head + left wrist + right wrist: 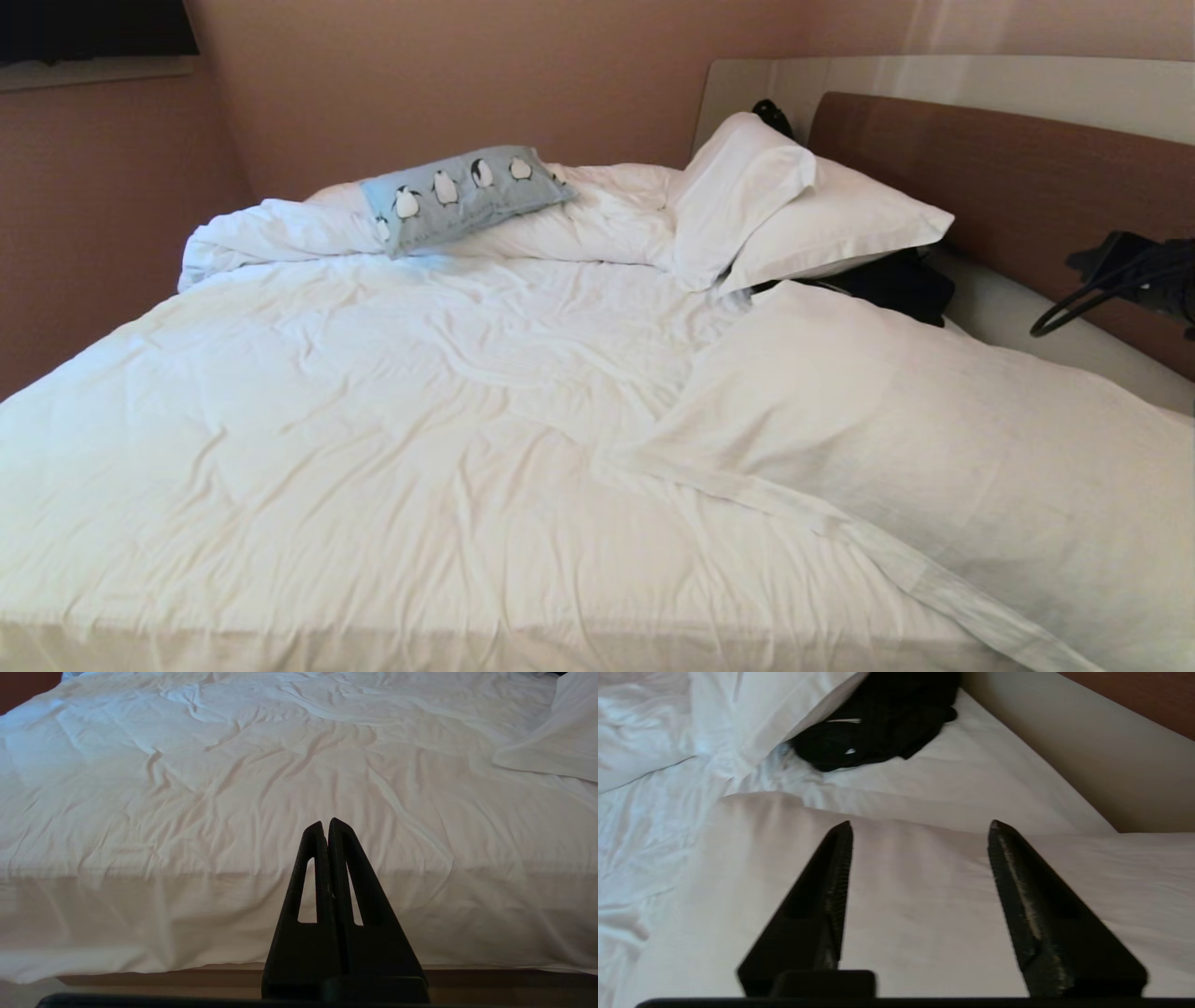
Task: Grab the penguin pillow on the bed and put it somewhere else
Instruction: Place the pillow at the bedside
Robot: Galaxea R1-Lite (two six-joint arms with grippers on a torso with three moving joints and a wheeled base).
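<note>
The penguin pillow (464, 194) lies on the bunched duvet (280, 233) at the far side of the bed (373, 420). My right gripper (920, 828) hangs wide open, empty, near the headboard (1008, 177), far from the pillow. My left gripper (327, 823) is pressed closed. I think reaching comes next.

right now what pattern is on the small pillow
Black-and-white penguins on light blue-grey, on the penguin pillow; head view shows it best.

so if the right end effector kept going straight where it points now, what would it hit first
Probably the large white pillow directly beneath and ahead of the open right end effector. The black cloth lies further on, though depth is hard to judge.
</note>
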